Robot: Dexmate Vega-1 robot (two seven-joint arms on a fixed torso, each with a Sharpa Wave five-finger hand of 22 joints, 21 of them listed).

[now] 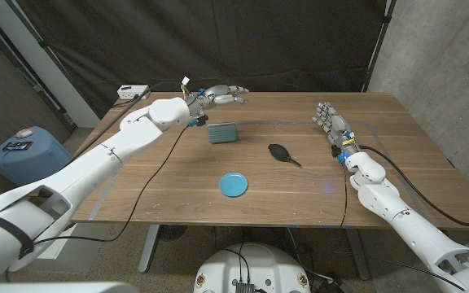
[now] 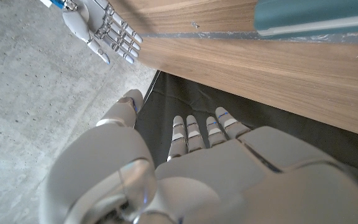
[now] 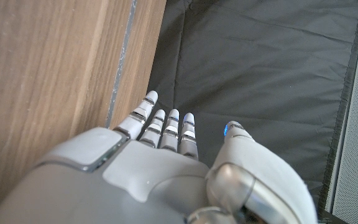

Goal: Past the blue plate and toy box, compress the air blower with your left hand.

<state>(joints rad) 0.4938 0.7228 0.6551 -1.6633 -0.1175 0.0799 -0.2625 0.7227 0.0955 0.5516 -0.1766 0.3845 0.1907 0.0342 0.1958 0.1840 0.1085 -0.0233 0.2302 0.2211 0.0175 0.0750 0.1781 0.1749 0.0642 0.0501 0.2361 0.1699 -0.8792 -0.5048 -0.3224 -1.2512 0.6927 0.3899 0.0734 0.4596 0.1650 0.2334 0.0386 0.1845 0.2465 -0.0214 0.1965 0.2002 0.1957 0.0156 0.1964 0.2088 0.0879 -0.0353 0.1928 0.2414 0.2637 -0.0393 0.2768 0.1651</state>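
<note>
Left hand (image 1: 222, 96) hovers open, fingers spread, near the tabletop's (image 1: 177, 183) far edge beyond the toy box (image 1: 222, 133). Air blower (image 1: 282, 152) lies mid-table; right hand (image 1: 329, 120) is open too.

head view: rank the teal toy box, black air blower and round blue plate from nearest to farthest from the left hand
From the left hand, raised at the table's far side:
1. Teal toy box, just in front of it.
2. Black air blower, toward the right hand's side.
3. Round blue plate, nearest the front edge.
</note>
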